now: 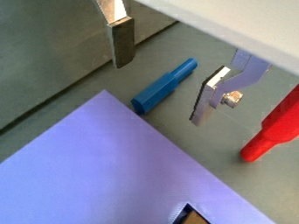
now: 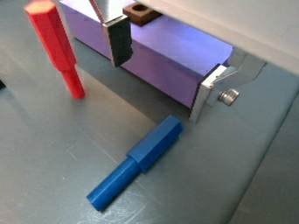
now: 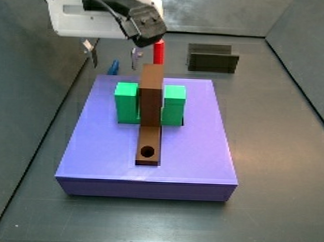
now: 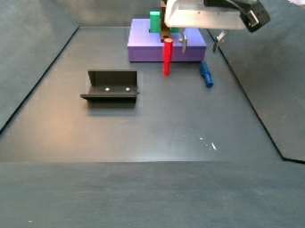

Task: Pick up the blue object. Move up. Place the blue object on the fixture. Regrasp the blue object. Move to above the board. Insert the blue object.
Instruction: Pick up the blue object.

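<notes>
- My gripper [image 2: 163, 66] hangs spread wide, nothing between its flat silver fingers [image 1: 121, 39], above the floor beside the board.
- Slim bright-blue peg [image 2: 138, 163] lies flat on the grey floor below the fingers, untouched; also seen in a side view [image 4: 206, 73].
- Red upright peg [image 2: 56, 48] stands near it.
- Large flat periwinkle-purple slab [image 3: 150, 143] sits just beside the blue peg.
- Dark box-like fixture [image 4: 110, 86] stands well apart.

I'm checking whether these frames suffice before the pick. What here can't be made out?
- Blue object: in a side view, partly hidden behind the board.
- Gripper: in a side view, small, but its jaws show spread apart; both wrist views show them open above the peg.
- Fixture: absent from both wrist views.
- Red peg: its top is cut off by a wrist view's edge.
</notes>
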Controlling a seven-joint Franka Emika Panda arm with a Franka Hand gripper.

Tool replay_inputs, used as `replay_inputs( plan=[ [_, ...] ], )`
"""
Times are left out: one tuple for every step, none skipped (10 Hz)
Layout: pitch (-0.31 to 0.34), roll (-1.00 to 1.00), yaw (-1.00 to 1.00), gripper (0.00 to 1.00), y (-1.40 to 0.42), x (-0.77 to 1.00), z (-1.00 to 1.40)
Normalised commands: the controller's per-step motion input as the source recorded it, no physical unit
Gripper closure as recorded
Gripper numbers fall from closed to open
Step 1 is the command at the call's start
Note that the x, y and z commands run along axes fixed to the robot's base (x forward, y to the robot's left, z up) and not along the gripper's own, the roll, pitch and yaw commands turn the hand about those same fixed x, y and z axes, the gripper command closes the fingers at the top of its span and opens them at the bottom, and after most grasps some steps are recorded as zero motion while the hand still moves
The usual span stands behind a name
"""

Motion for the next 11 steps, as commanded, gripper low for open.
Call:
replay_inputs(
  plan=[
    [-0.294, 0.05, 0.00, 0.00, 0.04, 0.00, -0.35],
    [-0.294, 0.05, 0.00, 0.00, 0.03, 0.00, -0.33],
    [-0.287, 0.08, 0.00, 0.00, 0.06, 0.00, -0.28],
    [-0.276, 0.12, 0.00, 0.00, 0.04, 0.00, -0.20],
    [-0.256, 0.26, 0.01, 0.00, 0.00, 0.00, -0.06],
    [-0.240, 0.34, 0.00, 0.00, 0.00, 0.00, -0.01],
    [-0.254, 0.35, 0.00, 0.00, 0.00, 0.00, -0.04],
    [-0.297, 0.43, 0.01, 0.00, 0.00, -0.01, 0.00],
    [-0.316, 0.50, 0.00, 0.00, -0.07, -0.03, 0.00],
    [-0.313, 0.50, 0.00, 0.00, -0.07, 0.00, 0.00],
    [-0.311, 0.50, 0.00, 0.00, -0.08, 0.00, 0.00]
  ],
)
